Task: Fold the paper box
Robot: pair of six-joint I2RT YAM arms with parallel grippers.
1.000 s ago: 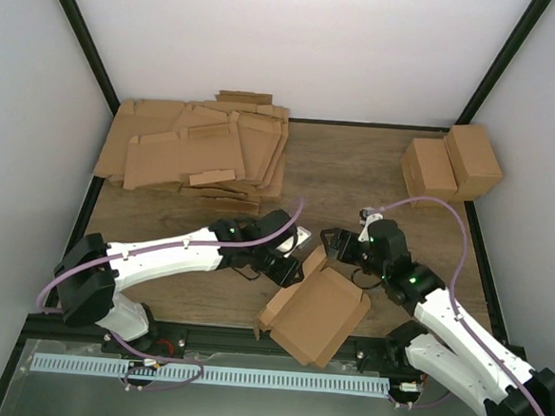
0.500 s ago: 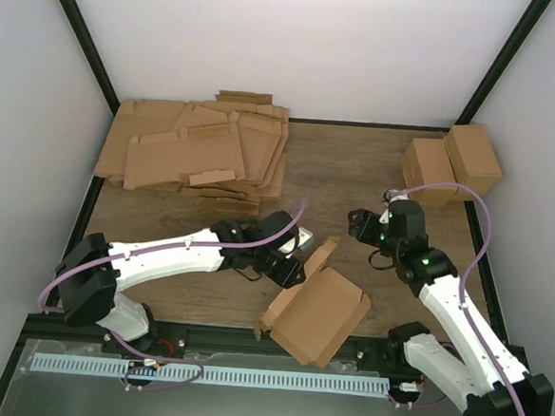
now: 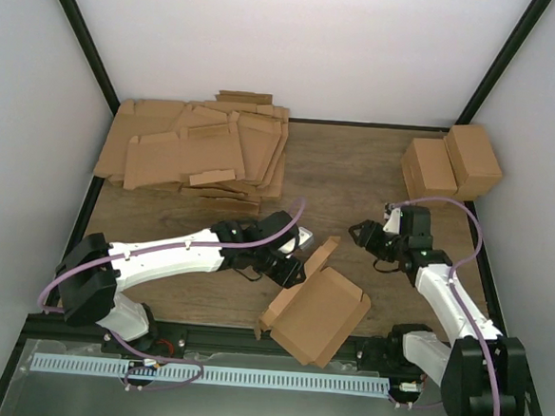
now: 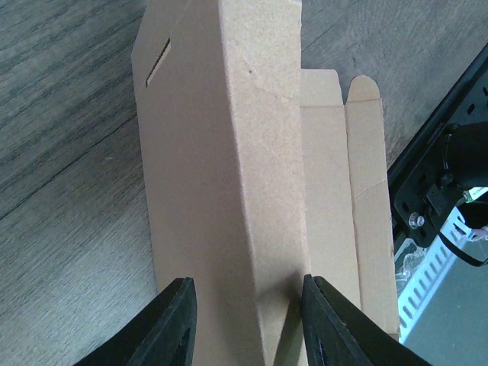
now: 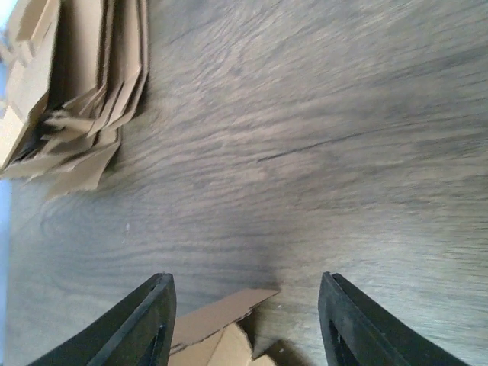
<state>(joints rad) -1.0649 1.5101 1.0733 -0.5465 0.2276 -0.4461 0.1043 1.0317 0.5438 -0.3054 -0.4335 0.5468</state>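
Cardboard item under work, the paper box [image 3: 316, 313], lies part-formed at near centre of the surface [image 3: 346, 179]. Its near corner reaches over the near edge. Flaps loose, nothing locked.

Change noted: R end effector [image 3: 362, 232] was at the box's raised flap [image 3: 324, 251] a sec ago. It has since pulled off to the right and now sits clear of the box, w/ bare wood between. Its jaws narrowed during the retreat but stand apart, nothing in them. R wrist view shows only wood, part of the flat-sheet stack upper left, and that flap's tip low in frame.

L end effector [image 4: 245, 286]: no change. Clamped on an upright wall of the box, one finger on each face, pos. as before. Box pos. also unchanged.

Assessment: R arm's contact w/ the flap is over. The flap stands half up, not tucked, so either that fold is incomplete or R is re-positioning for another approach. Box is now held by L only. Task est. early-to-mid: walls partly raised, tabs out.

Not involved: stack of flat sheets [image 3: 195, 155] far left, two cartons [image 3: 452, 161] far right.
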